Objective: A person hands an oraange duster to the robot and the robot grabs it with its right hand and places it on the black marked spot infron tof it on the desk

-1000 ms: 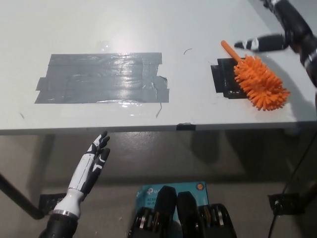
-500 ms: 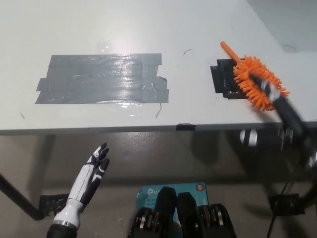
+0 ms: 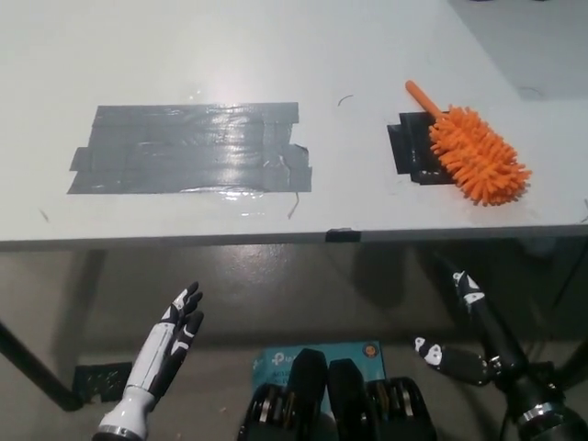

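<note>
An orange duster (image 3: 478,154) lies on the white desk (image 3: 276,55), its fluffy head partly covering the black marked spot (image 3: 409,150) near the desk's right front edge, its short handle pointing up and away toward the far side. Well to the left, a large patch of shiny grey tape (image 3: 191,147) is stuck flat to the desk, with nothing between it and the duster but bare surface and a thin dark scratch. A small black tab (image 3: 341,235) sits on the front edge. Below the desk, the black right hand (image 3: 464,326) hangs low at right, fingers spread and holding nothing. The white left hand (image 3: 170,335) rests at lower left, fingers straight and apart, also empty. A blue box (image 3: 317,354) lies on the floor between them.
</note>
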You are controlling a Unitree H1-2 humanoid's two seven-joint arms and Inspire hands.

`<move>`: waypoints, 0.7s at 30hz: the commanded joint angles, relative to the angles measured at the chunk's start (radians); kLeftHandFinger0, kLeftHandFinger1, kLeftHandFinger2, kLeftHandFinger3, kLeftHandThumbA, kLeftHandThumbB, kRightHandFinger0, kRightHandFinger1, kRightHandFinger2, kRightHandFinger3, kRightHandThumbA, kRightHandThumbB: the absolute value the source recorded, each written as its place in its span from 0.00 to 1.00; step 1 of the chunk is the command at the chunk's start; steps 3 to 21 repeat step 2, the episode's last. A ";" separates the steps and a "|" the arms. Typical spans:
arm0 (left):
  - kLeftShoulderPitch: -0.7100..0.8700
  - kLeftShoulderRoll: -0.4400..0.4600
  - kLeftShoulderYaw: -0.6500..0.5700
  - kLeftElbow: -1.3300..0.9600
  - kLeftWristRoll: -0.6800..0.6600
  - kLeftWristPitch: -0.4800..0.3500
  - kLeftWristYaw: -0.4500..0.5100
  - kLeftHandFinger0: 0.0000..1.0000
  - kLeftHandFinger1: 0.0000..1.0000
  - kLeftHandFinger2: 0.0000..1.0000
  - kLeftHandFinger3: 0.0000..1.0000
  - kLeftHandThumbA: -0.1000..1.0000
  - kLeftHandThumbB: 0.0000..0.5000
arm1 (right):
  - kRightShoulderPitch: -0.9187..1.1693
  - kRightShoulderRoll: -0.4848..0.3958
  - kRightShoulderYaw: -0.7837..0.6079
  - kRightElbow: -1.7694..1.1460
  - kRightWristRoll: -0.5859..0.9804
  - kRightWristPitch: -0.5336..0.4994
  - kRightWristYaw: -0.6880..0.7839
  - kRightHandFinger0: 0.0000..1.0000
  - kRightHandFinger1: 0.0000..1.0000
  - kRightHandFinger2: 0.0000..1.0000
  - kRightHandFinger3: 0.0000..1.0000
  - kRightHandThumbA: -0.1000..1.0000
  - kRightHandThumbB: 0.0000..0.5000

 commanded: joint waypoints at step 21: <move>-0.003 -0.006 0.000 -0.026 -0.002 -0.018 -0.006 1.00 1.00 1.00 1.00 1.00 0.33 | -0.020 -0.020 0.035 0.003 -0.037 -0.048 -0.013 1.00 1.00 1.00 1.00 0.77 0.39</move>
